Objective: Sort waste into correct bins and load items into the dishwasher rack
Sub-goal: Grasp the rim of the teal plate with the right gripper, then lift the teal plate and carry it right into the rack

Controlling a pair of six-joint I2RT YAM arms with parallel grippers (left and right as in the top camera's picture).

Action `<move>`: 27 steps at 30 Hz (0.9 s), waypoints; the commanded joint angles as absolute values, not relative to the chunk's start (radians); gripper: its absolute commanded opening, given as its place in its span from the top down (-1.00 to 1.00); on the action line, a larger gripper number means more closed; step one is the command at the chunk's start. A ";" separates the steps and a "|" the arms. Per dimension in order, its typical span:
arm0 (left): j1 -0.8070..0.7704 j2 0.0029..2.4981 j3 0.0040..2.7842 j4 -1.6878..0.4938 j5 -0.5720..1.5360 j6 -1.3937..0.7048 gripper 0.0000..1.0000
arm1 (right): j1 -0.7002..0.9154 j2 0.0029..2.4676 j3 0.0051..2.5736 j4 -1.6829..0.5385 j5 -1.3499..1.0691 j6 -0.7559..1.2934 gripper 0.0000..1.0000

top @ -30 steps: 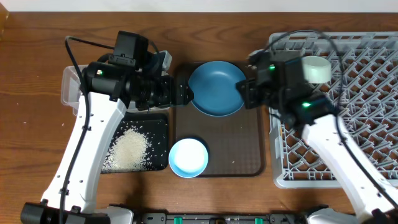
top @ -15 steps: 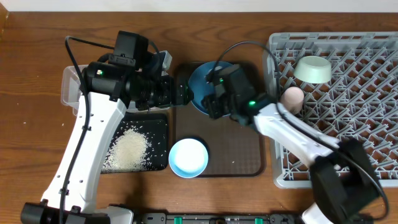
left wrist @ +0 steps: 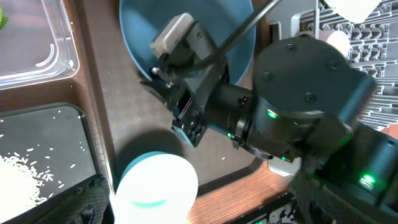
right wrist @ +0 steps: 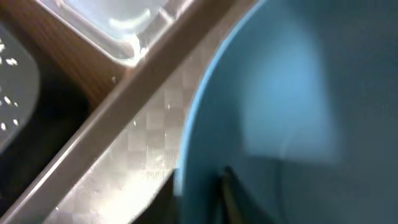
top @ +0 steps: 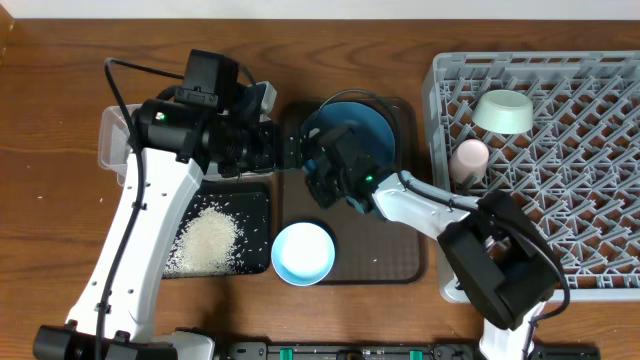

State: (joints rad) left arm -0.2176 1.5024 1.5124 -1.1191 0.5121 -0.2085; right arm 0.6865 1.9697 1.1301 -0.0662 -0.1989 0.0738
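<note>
Since the earlier frame, the right arm is swung from over the rack (top: 585, 210) across to the near-left rim of the plate (top: 378, 140), and the cup (top: 468, 157) is thereby uncovered; the left arm is not shifted.

The right gripper (top: 322, 172) is set at the plate's rim, with one dark finger seen inside the rim in the right wrist view; the jaws are narrowed, but whether the rim is actually clamped cannot be told. The left gripper (top: 288, 152) is held wide open and empty, just beside the plate.

Done, as judged: the mint bowl (top: 503, 111) and the cup are lodged among the rack's pegs; the rice (top: 208, 238) is heaped in the black tray (top: 255, 205).

Left, as judged: the plate and the white bowl (top: 303, 252) are on the brown tray (top: 385, 250), not yet racked; a few grains are scattered there too.

Of the tub (left wrist: 37, 50) only a green scrap at its edge is shown; no napkin is made out.
</note>
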 commanded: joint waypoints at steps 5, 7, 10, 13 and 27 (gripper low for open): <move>-0.215 1.504 1.507 -1.121 0.503 -0.200 -0.96 | 0.686 1.950 1.119 -0.098 -0.206 0.073 0.97; -0.214 1.504 1.507 -1.121 0.503 -0.200 -0.96 | 0.685 1.914 1.119 -0.110 -0.206 0.073 0.98; -0.214 1.504 1.507 -1.121 0.503 -0.200 -0.96 | 0.679 1.825 1.119 -0.135 -0.206 0.101 0.98; -0.214 1.504 1.507 -1.121 0.503 -0.200 -0.96 | 0.673 1.711 1.119 -0.177 -0.207 0.101 0.97; -0.214 1.504 1.507 -1.121 0.503 -0.200 -0.96 | 0.371 1.182 1.119 -0.409 -0.418 0.263 0.98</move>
